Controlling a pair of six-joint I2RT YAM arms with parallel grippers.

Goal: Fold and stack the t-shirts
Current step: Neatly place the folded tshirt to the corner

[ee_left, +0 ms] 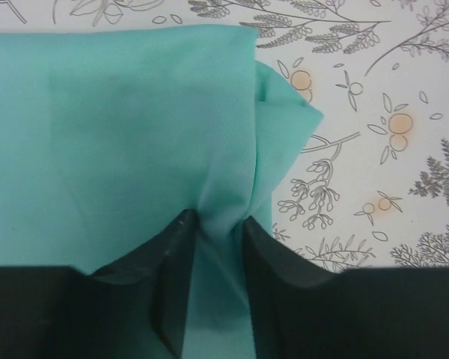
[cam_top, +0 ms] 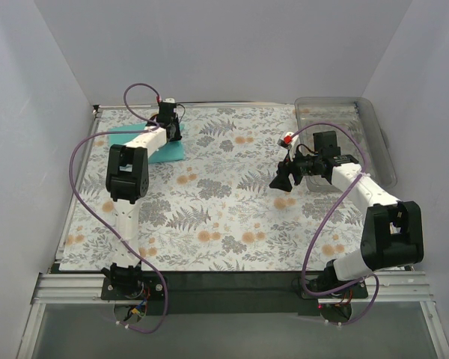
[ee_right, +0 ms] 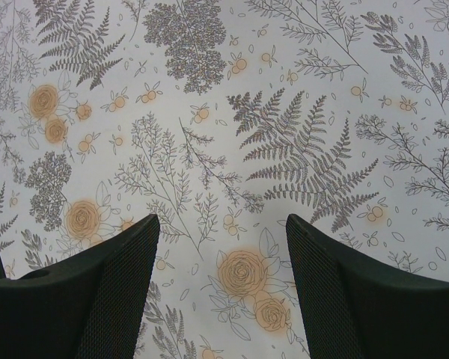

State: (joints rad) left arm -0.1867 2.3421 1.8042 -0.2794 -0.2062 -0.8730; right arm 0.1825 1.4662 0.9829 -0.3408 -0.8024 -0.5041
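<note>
The teal-green t-shirt (cam_top: 170, 154) lies folded at the far left of the table, partly hidden under my left arm. In the left wrist view the t-shirt (ee_left: 135, 134) fills most of the picture, its right edge doubled over in a loose fold. My left gripper (ee_left: 218, 217) is closing on a gathered pleat of cloth near that edge, and the fabric puckers between the fingertips. From above, the left gripper (cam_top: 170, 123) points down at the shirt's right side. My right gripper (cam_top: 279, 179) hovers open over the bare patterned table right of centre, with nothing between its fingers (ee_right: 120, 284).
A clear plastic bin (cam_top: 374, 142) stands at the far right of the table. The floral tablecloth (cam_top: 224, 202) covers the whole surface. White walls close in the left, back and right sides.
</note>
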